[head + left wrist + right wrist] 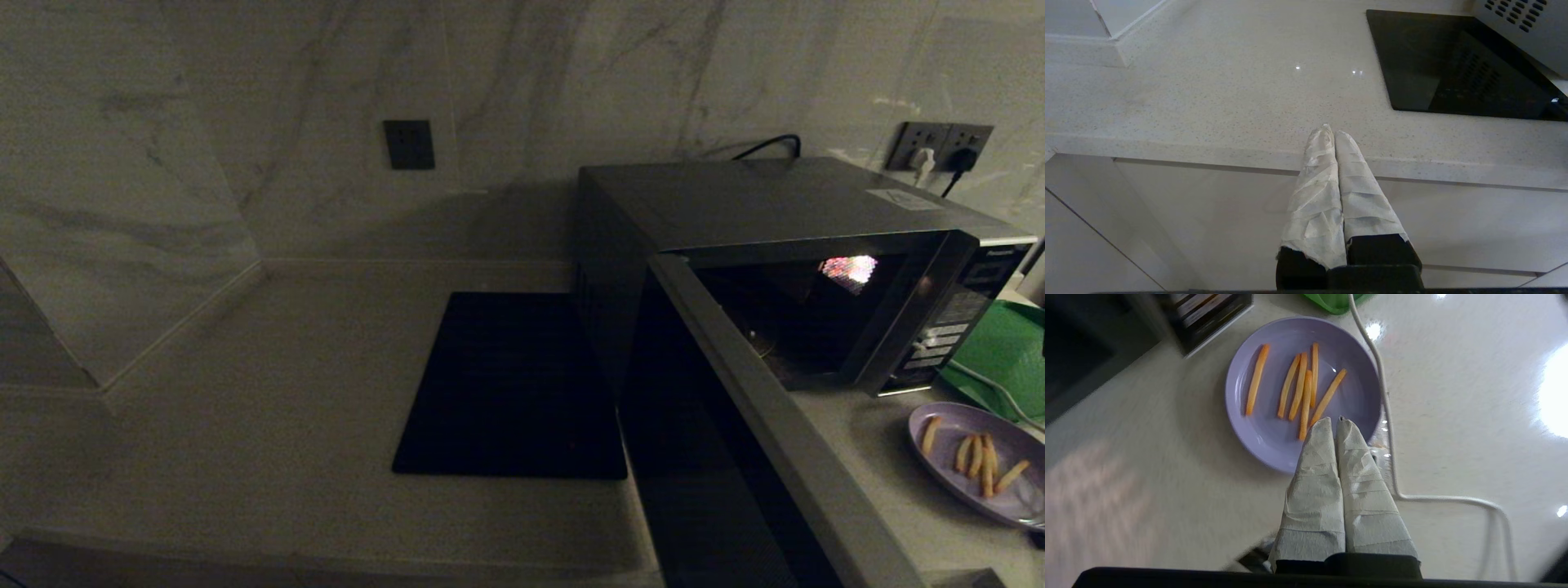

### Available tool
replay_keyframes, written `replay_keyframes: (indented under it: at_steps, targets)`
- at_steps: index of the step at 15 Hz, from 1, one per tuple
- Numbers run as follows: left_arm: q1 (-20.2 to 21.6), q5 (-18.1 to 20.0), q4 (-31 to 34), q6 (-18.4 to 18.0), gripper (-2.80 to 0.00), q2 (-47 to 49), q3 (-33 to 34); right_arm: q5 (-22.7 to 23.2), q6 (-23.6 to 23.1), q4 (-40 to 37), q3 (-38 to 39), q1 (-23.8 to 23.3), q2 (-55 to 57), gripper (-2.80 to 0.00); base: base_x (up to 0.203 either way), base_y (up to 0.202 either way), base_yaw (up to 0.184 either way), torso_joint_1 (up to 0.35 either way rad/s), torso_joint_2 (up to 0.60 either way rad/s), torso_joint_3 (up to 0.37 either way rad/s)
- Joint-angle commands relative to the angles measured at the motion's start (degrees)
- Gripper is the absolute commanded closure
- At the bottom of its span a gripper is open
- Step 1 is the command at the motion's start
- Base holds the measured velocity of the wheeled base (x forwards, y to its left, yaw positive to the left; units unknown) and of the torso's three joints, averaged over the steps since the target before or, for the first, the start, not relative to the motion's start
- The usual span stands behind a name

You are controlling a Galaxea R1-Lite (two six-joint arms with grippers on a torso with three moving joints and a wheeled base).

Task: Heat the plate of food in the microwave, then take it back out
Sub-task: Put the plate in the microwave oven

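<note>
Here the plate of food [1274, 428] sits on the counter [269, 392], near right of the open microwave [784, 212].
It looks light, stiff and slick; its thin rim is the hold. Right gripper [1334, 419] hovers above, fingers pressed together; left gripper [1331, 131] likewise, parked far left.

The left gripper [1334, 132], its two white tape-wrapped fingers [1316, 192] pressed together with no gap, hung low in front of the pale speckled stone bench [1208, 94], tips reaching just over its front edge. The right gripper [1334, 420], fingers [1367, 490] likewise wrapped in white tape and closed tip to tip, pointed down over the near rim of the round lavender-purple plate of food [1257, 428], holding nothing.
</note>
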State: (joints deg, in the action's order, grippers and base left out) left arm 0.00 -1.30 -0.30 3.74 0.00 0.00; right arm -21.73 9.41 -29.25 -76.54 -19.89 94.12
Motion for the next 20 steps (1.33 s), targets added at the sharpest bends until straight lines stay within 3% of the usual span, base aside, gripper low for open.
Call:
replay_keyframes:
  at_steps: [1, 2, 5, 9, 12, 17, 20]
  targets:
    - [0.0, -0.02, -0.05, 0.04, 0.0, -0.09, -0.03, 1.26, 0.32, 0.31, -0.63, -2.36, 4.35, 0.0, 0.0, 0.0, 0.0, 0.0, 0.0, 0.0]
    - [0.0, -0.02, -0.05, 0.04, 0.0, -0.09, 0.0, 2.15, 0.38, 0.54, -0.62, -3.45, 4.94, -2.8, 0.0, 0.0, 0.0, 0.0, 0.0, 0.0]
    - [0.0, -0.02, -0.05, 0.04, 0.0, -0.09, 0.0, 4.69, 1.0, 0.68, -0.43, -5.96, 5.27, -2.8, 0.0, 0.0, 0.0, 0.0, 0.0, 0.0]
    - [0.0, -0.02, -0.05, 0.04, 0.0, -0.09, 0.0, 9.1, 6.75, 2.26, 0.82, -7.15, 5.99, -2.8, 0.0, 0.0, 0.0, 0.0, 0.0, 0.0]
    - [0.0, -0.02, -0.05, 0.04, 0.0, -0.09, 0.0, 9.92, 11.08, 4.1, 1.4, -8.85, 7.73, -2.8, 0.0, 0.0, 0.0, 0.0, 0.0, 0.0]
    - [0.0, -0.02, -0.05, 0.04, 0.0, -0.09, 0.0, 13.53, 17.59, 5.28, 10.47, -9.72, 8.16, -2.8, 0.0, 0.0, 0.0, 0.0, 0.0, 0.0]
    - [0.0, -0.02, -0.05, 0.04, 0.0, -0.09, 0.0, 14.43, 18.57, 9.65, 16.5, -10.74, 6.52, -2.8, 0.0, 0.0, 0.0, 0.0, 0.0, 0.0]
